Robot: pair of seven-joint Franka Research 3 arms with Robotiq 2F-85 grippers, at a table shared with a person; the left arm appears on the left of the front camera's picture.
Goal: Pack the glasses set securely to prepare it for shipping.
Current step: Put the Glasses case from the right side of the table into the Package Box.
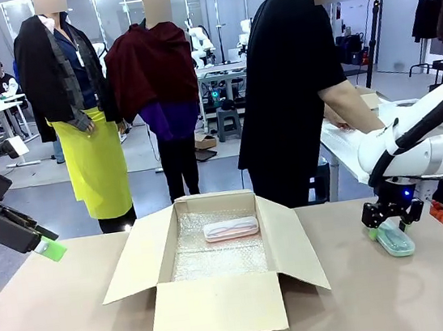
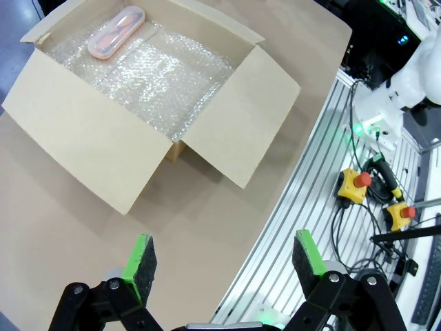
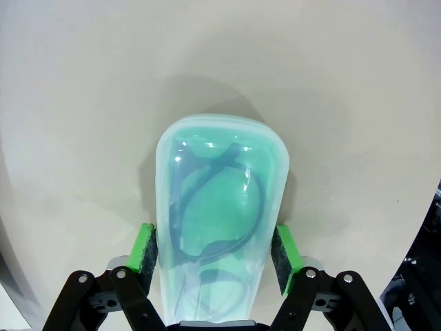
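A pale pink glasses case point(image 1: 231, 229) point(image 2: 116, 32) lies on the bubble wrap at the far end of the open cardboard box point(image 1: 215, 305) point(image 2: 83, 138). At the table's right, a see-through mint-green case point(image 1: 396, 239) point(image 3: 220, 172) rests on the tabletop with thin-framed glasses point(image 3: 244, 207) inside. My right gripper point(image 1: 392, 223) point(image 3: 215, 248) reaches down over it, its green pads point(image 3: 146, 252) closing in on both long sides. My left gripper point(image 1: 50, 247) point(image 2: 224, 258) hangs open above the table's left edge, holding nothing.
The box's flaps point(image 1: 293, 242) spread outward over the table's middle. A person in black point(image 1: 288, 83) stands beyond the far edge, hands on a white table behind. Emergency-stop buttons point(image 2: 355, 185) and cables lie on the slotted rail beside the table.
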